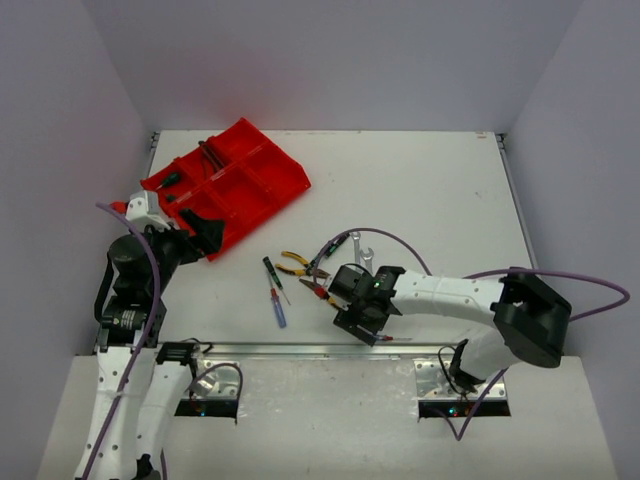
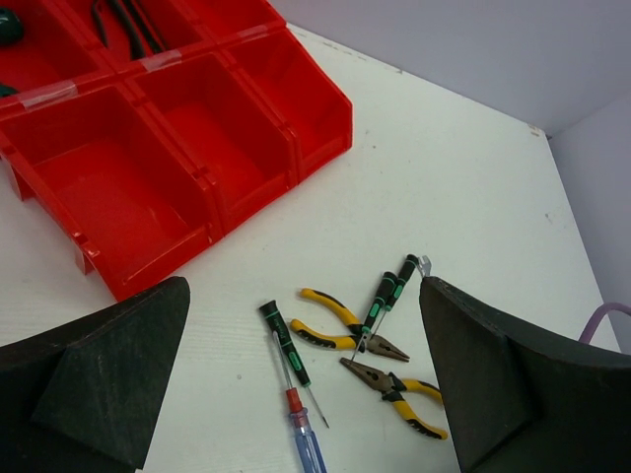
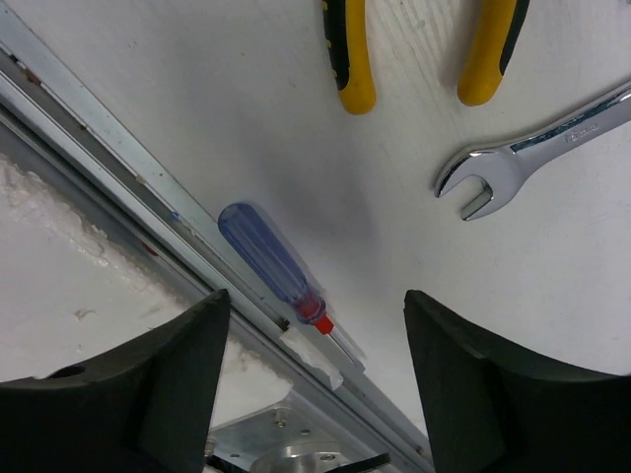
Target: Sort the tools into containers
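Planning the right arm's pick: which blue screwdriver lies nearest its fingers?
The clear-blue plastic-handled screwdriver against the metal rail; the other lies beside a green-black screwdriver.

Left pincer spread wide; right pincer likewise

left gripper spread wide, holding nothing | red tray up top-left | two yellow pliers, green-black screwdrivers, blue screwdriver loose on table between the fingers

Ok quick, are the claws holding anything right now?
Left claw: open, holding nothing.
Right claw: open, holding nothing, above a blue screwdriver.
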`<state>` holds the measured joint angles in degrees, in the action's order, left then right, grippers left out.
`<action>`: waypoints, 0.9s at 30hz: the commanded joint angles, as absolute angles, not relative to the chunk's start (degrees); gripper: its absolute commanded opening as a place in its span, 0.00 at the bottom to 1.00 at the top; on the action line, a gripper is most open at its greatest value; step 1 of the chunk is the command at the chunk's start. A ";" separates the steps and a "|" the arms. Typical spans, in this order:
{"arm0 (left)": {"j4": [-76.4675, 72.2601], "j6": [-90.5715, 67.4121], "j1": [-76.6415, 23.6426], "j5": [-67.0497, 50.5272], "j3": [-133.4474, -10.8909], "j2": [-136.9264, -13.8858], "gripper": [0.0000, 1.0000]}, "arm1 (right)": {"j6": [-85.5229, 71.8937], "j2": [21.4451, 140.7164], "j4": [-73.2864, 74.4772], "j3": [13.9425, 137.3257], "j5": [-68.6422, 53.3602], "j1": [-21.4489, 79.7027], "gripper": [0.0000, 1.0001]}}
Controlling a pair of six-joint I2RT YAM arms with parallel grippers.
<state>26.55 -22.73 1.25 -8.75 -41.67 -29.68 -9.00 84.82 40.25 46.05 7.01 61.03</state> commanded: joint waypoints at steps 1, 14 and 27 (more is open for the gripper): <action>23.73 -21.82 0.62 -9.40 -42.10 -29.82 1.00 | -8.46 85.61 36.63 44.69 8.24 61.08 0.62; 23.75 -21.62 0.62 -10.02 -42.10 -30.59 1.00 | -8.16 85.33 36.47 44.91 5.89 61.79 0.48; 23.82 -21.53 0.62 -9.78 -42.19 -30.52 1.00 | -7.93 88.86 37.29 45.26 1.36 61.79 0.47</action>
